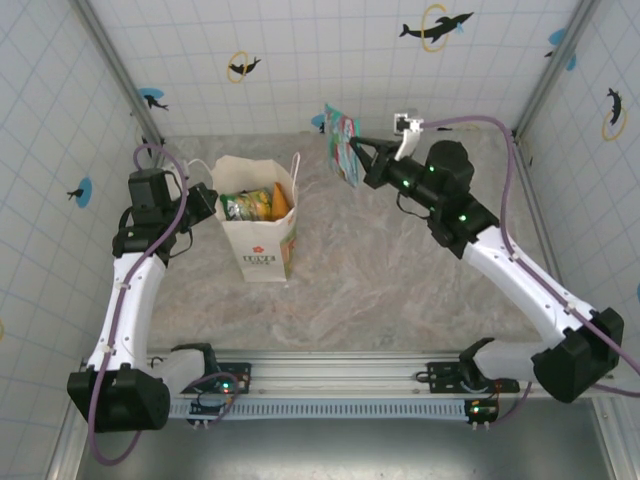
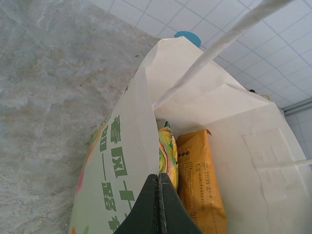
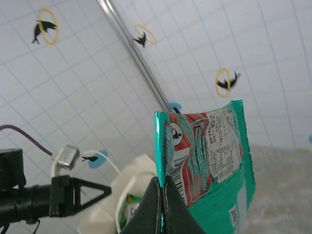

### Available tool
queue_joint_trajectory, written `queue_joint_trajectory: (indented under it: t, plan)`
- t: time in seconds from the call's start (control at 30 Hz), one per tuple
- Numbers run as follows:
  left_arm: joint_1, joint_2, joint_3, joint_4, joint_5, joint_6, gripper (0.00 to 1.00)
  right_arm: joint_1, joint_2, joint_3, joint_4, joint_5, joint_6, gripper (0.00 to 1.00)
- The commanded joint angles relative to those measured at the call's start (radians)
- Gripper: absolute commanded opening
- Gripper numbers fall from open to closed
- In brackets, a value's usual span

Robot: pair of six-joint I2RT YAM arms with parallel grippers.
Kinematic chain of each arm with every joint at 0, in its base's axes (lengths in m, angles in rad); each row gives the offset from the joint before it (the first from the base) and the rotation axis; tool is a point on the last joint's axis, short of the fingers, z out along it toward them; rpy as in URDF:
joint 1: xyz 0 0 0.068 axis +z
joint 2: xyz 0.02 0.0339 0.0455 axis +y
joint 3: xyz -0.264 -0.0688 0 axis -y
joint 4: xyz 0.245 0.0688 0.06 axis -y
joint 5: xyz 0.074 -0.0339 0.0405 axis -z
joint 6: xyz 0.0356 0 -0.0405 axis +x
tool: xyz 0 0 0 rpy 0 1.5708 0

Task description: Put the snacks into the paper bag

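Teal packet [image 1: 341, 143] aloft, upper centre.
Right gripper [image 1: 356, 160] pinches it; left wrist view reveals left gripper [image 2: 158, 194] clamping the paper bag [image 2: 195, 87] wall.

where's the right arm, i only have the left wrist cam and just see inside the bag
Observer: The right gripper is up in the air, shut on a teal snack packet.
Operator: is it over the bag
Observer: No, it's off to the right of the paper bag and farther back, not above the mouth.
Operator: is the bag standing ok
Observer: Yes, upright on the table, with its red logo facing the arm bases.
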Motion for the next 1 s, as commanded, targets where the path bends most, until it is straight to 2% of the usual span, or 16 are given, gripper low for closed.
queue_joint_trajectory:
  t: [0.0,0.2,0.4,0.73,0.97]
  plan:
    - [-0.003,0.0,0.007,0.056,0.032,0.018,0.0,0.044,0.045,0.114,0.166,0.042,-0.062,0.0]
    - [-0.003,0.005,0.012,0.069,0.041,0.008,0.0,0.135,0.179,0.325,0.2,0.008,-0.116,0.0]
    - [-0.003,0.008,0.013,0.063,0.047,0.011,0.0,0.198,0.292,0.44,0.218,-0.031,-0.113,0.0]
    - [-0.004,0.01,0.014,0.062,0.048,0.015,0.0,0.253,0.414,0.446,0.217,-0.047,-0.056,0.0]
    - [-0.003,0.007,0.018,0.05,0.042,0.023,0.0,0.261,0.432,0.372,0.251,-0.016,-0.032,0.0]
